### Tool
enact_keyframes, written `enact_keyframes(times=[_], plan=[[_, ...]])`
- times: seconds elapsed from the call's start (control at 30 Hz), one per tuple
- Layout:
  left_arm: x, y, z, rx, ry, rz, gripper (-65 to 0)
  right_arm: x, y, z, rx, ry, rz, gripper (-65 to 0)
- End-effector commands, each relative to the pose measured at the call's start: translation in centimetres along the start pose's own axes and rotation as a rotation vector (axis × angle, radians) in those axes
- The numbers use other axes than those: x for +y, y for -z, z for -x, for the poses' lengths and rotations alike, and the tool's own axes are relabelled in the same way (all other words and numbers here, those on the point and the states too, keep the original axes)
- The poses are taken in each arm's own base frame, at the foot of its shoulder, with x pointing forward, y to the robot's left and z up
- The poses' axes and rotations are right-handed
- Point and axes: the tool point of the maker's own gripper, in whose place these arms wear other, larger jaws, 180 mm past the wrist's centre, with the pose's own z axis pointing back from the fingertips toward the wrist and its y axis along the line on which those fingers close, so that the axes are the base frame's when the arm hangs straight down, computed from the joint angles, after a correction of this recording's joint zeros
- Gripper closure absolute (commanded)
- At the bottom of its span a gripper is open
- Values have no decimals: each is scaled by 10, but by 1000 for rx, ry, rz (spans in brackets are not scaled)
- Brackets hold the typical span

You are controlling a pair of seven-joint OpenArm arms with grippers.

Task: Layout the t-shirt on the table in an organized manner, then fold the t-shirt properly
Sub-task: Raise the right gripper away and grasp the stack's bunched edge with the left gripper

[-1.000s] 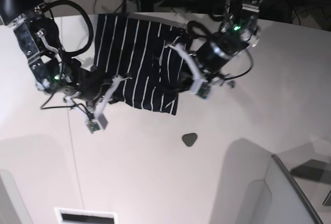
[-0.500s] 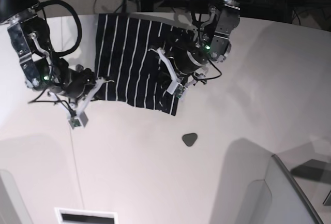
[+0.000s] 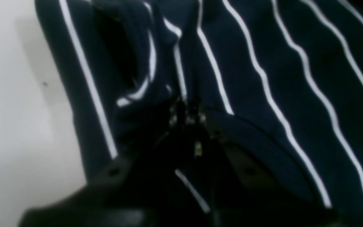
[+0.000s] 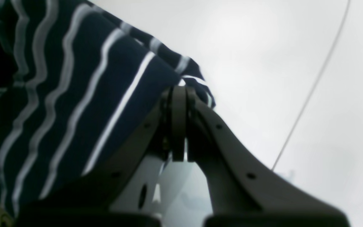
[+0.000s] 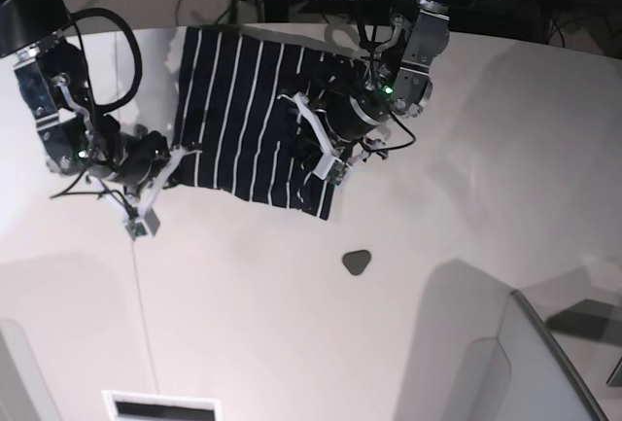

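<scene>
The t-shirt (image 5: 233,100), dark navy with thin white stripes, lies partly spread at the far side of the table (image 5: 437,207). My left gripper (image 5: 313,141) sits over its rumpled right part. In the left wrist view this gripper (image 3: 186,108) is shut but empty, its fingertips resting on the t-shirt (image 3: 263,47). My right gripper (image 5: 177,172) is at the shirt's near left corner. In the right wrist view it (image 4: 180,91) is shut on that corner of the t-shirt (image 4: 74,78), low over the white table (image 4: 263,47).
A small dark grey rounded-triangle piece (image 5: 357,262) lies on the table in front of the shirt. A thin dark seam (image 5: 136,275) runs toward the near edge. A grey raised panel (image 5: 525,363) stands at the near right. Cables and equipment crowd the far edge.
My right gripper has pulled the shirt's near left corner leftward, widening the cloth. My left arm swung left onto the shirt's right part, then stayed nearly still.
</scene>
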Motion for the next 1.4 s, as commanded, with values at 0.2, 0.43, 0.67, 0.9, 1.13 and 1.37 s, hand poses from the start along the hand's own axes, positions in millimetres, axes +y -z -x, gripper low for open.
enact_keyframes(times=[0.2, 0.43, 0.67, 0.9, 1.13, 1.37], plan=[[1, -27, -67, -168, 72, -48, 0, -29, -53, -42, -206, 57, 60, 0], [30, -66, -62, -67, 31, -155, 0, -67, -62, -7, -131, 67, 144, 0], [32, -90, -58, -148, -205, 100, -3, -75, -51, 26, -47, 106, 156, 0], [37, -89, -41, -124, -243, 158, -650, -66, -50, 29, -38, 61, 107, 0], [20, -63, -19, -93, -294, 254, -624, -66, -50, 31, -36, 63, 106, 0], [3, -40, 6, -77, -384, 293, -625, -64, -49, 38, -21, 67, 104, 0]])
